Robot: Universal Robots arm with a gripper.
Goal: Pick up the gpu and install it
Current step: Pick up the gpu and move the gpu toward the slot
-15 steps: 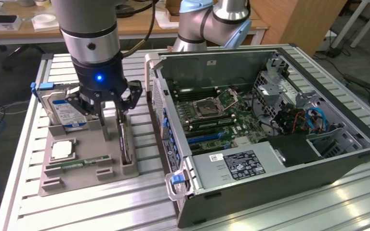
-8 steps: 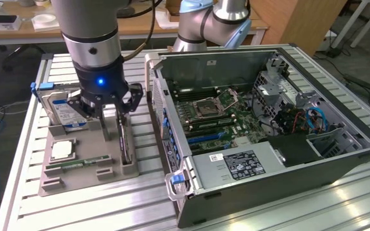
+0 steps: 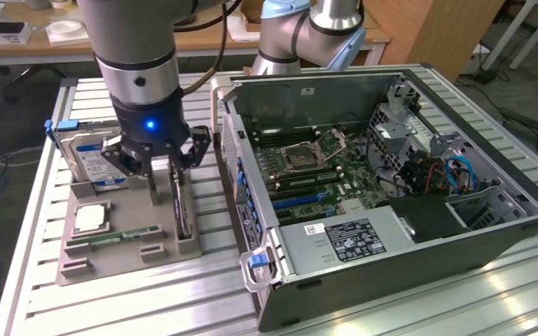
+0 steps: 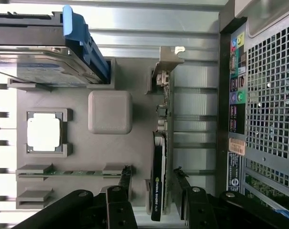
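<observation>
Tool (image 3: 160,166) hangs released, one finger on each side of the gpu (image 4: 157,191) without pinching it. The card stands on its long edge in a slot of the grey holder (image 3: 124,210), which I judge keeps both flat faces free for a grasp from above. Holder and open computer case (image 3: 344,91) sit side by side on the desk (image 3: 157,301), and the arm (image 3: 138,63) points straight down over the card.

The gpu (image 4: 161,133) is seen standing on edge in the grey holder tray (image 4: 87,152), between the spread jaws of the gripper (image 4: 151,170). Outside one jaw, a RAM stick (image 4: 73,173), a processor chip (image 4: 44,132) and a hard drive (image 4: 44,67) are held in the tray. Outside the other jaw, the computer case (image 4: 268,119) is seen.
</observation>
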